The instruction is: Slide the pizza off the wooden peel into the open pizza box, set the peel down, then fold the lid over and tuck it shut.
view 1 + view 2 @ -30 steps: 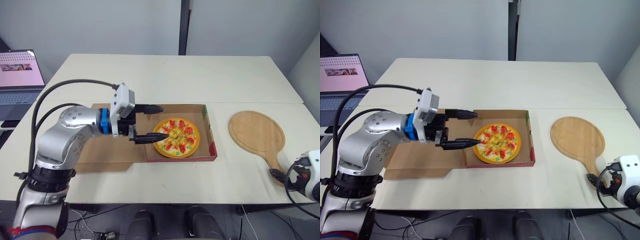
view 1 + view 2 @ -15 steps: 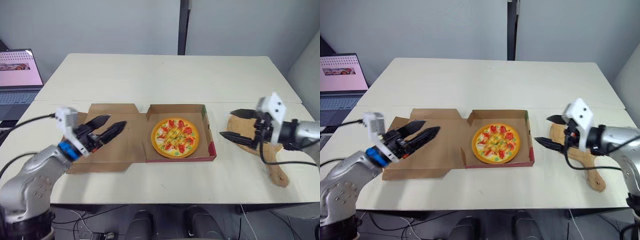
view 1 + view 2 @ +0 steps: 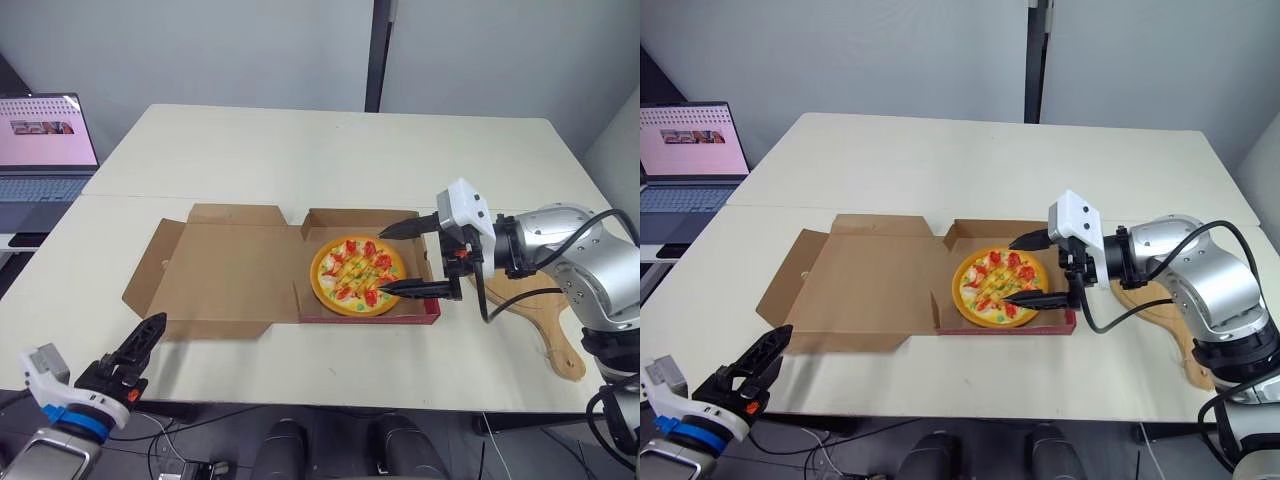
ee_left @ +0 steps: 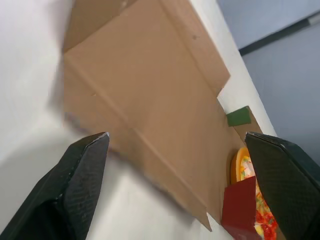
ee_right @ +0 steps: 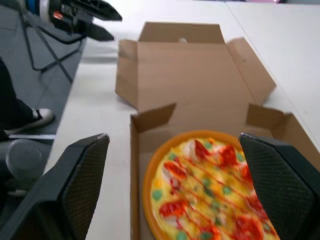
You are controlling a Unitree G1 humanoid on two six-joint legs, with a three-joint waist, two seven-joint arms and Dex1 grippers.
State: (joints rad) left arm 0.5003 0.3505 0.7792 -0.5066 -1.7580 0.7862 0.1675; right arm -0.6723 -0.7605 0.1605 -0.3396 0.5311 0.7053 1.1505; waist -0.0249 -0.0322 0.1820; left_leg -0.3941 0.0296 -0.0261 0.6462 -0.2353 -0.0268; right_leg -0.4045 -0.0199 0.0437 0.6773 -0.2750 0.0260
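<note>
Item: pizza (image 3: 357, 275), round, glossy, red-and-green topped, lies in the pizza box (image 3: 372, 318), plain brown cardboard with a red front wall. Wooden peel (image 3: 553, 335), smooth paddle shape, lies on the table (image 3: 300, 150) beside the box.

Outstanding: lid (image 3: 225, 270) lies flat and open; fold and tuck not yet done.

Right hand (image 3: 382, 262) is spread over the pizza, grasping nothing. Left hand (image 3: 760, 358) is released, empty, near the table's front edge.

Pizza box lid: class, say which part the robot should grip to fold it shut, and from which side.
Grip the lid by its outer flap, coming from the robot's left with the open left gripper. The lid lies flat, hinged beside the pizza, and that flap tilts up, likely offering an edge to pinch.
</note>
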